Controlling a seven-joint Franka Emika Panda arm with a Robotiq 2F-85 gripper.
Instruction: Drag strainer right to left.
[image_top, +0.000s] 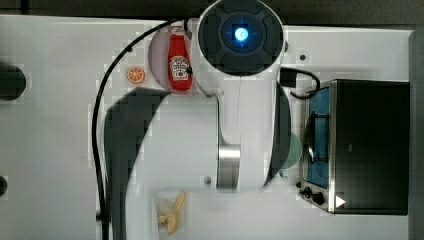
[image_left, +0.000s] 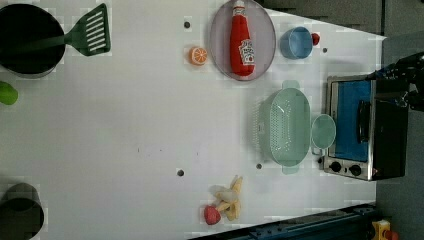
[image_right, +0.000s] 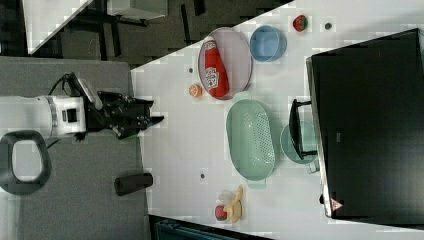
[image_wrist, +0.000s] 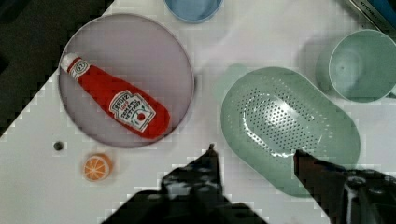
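White desk (image_left: 125, 125) carries everything. Robot arm (image_top: 240, 100), white, seen from above in the top view, a joint with a blue light at the top and the links stretching down the picture across the desk's middle. In the right view the arm comes in from the right view's left, roughly level, with the black pincer (image_right: 150, 116) at its tip held off the desk's edge, well apart from the objects.

Toaster oven (image_left: 367, 127), black and silver with a blue front, at the left view's right edge. Black pot (image_left: 27, 40) at the left view's upper left corner, green slotted spatula (image_left: 90, 31) just beside it.

Strainer (image_left: 286, 127), pale green, oval, dotted with holes, tab handles at both ends, sits on the desk between the grey plate and the oven, on the left view's right half. Mint cup (image_left: 323, 131) touching or just beside its oven side.

Grey plate (image_left: 220, 45) holds a red ketchup bottle (image_left: 241, 40) lying flat. Blue bowl (image_left: 295, 42) near the plate. Banana (image_left: 231, 199) with a strawberry (image_left: 212, 215) near the left view's lower edge. Orange slice (image_left: 198, 55) just beside the plate.

Wrist view: pincer fingers (image_wrist: 212, 163) parted, nothing between them, hovering above the strainer's rim, no contact.
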